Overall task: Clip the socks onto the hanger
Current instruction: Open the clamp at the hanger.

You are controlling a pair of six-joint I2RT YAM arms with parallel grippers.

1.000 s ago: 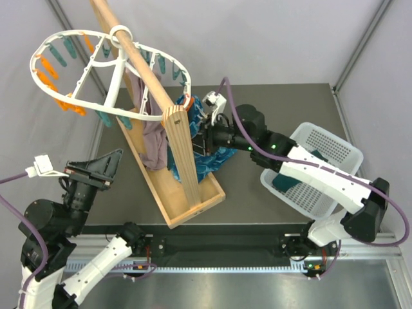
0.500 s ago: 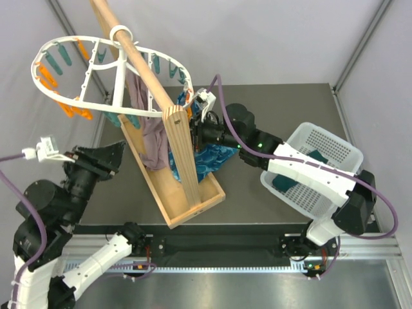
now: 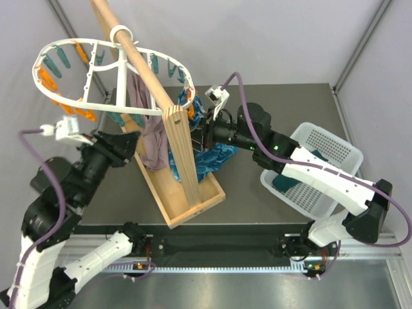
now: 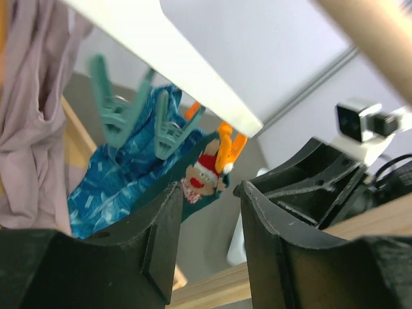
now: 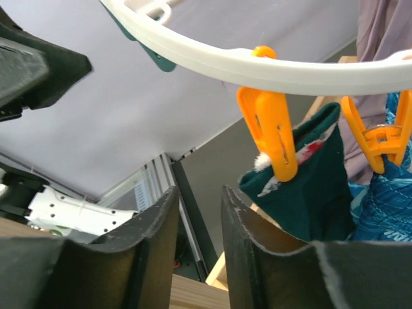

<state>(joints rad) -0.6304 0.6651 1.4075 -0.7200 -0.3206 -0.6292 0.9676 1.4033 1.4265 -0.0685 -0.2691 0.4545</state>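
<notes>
The white oval hanger (image 3: 96,103) hangs by its hook from the wooden pole (image 3: 138,59). One dark teal sock (image 5: 318,193) with a small Santa figure (image 4: 201,175) hangs from an orange peg (image 5: 273,138) on the ring's near right end. My right gripper (image 5: 199,196) is just below and left of that peg, open and empty, with the sock beside its right finger. My left gripper (image 4: 209,190) is under the ring (image 4: 193,77), open and empty, looking across at the same sock. A second dark teal sock (image 3: 282,182) lies in the white basket (image 3: 335,145).
The pole rests on a wooden upright (image 3: 181,151) with a long wooden base (image 3: 187,209). A mauve-grey cloth (image 3: 151,145) and a bright blue mottled cloth (image 3: 215,158) hang from the hanger. Teal pegs (image 4: 116,109) and several other orange pegs (image 5: 380,138) line the ring.
My left arm has swung up and to the right, bringing its gripper close under the hanger. The hanger ring has shifted slightly. My right gripper stays by the orange peg.
</notes>
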